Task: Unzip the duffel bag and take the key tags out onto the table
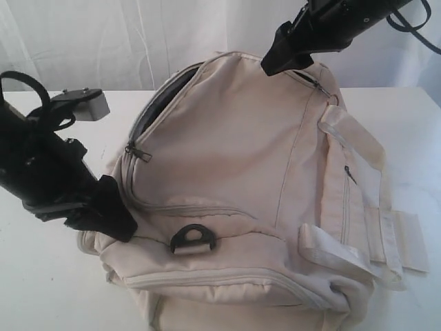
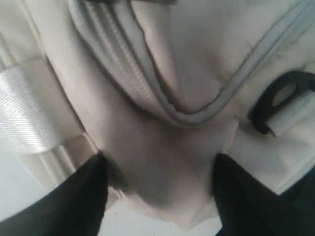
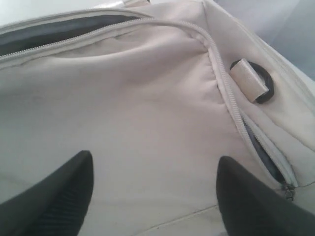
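Observation:
The cream duffel bag [image 1: 234,165] lies on the white table [image 1: 41,283]. Its top zipper stands partly undone, showing dark lining [image 1: 165,93] [image 3: 59,29], and the zipper pull [image 1: 138,153] hangs at the bag's left side. My left gripper [image 1: 118,215] [image 2: 160,157] is at the bag's near left corner, open, with its fingers either side of the bulging corner fabric. Over the bag's far right top my right gripper [image 1: 274,62] [image 3: 155,157] hangs open, with nothing between its fingers. The key tags are hidden.
A black D-ring [image 1: 193,238] [image 2: 275,98] sits on the bag's near side. Pale webbing handles [image 1: 372,234] lie off the bag's right side on the table. A small side zip [image 3: 268,152] gapes a little. A white curtain [image 1: 103,41] closes off the back.

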